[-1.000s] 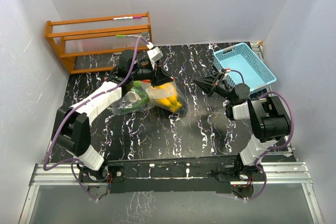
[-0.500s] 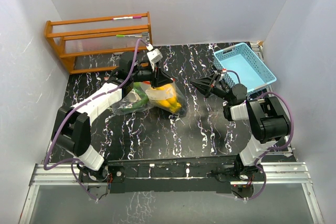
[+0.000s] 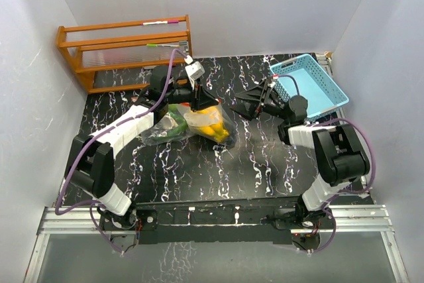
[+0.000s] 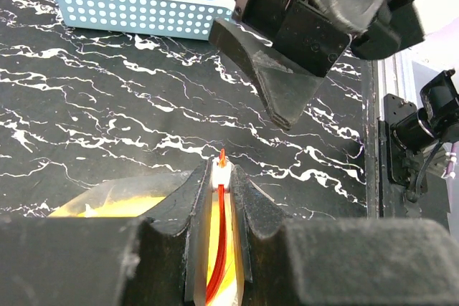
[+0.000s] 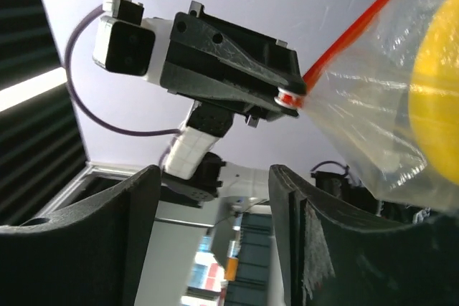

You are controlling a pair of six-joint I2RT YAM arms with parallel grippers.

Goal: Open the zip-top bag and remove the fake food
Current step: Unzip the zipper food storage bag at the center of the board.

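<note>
Pinching the red zip strip [image 4: 217, 263], the left jaws show clearly from both wrists; overhead, the bag [image 3: 159, 134] of fake food [image 3: 211, 126] hangs from them, right jaws parted nearby.

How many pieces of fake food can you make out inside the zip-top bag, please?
3: yellow bananas in the middle of the bag, a green piece to their left, a white piece beside the green one. More may be hidden under the crinkled plastic.

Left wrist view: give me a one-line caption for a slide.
Left gripper clamps the zip-top bag by its red zipper edge; right gripper faces it, jaws open, light-blue basket behind.
</note>
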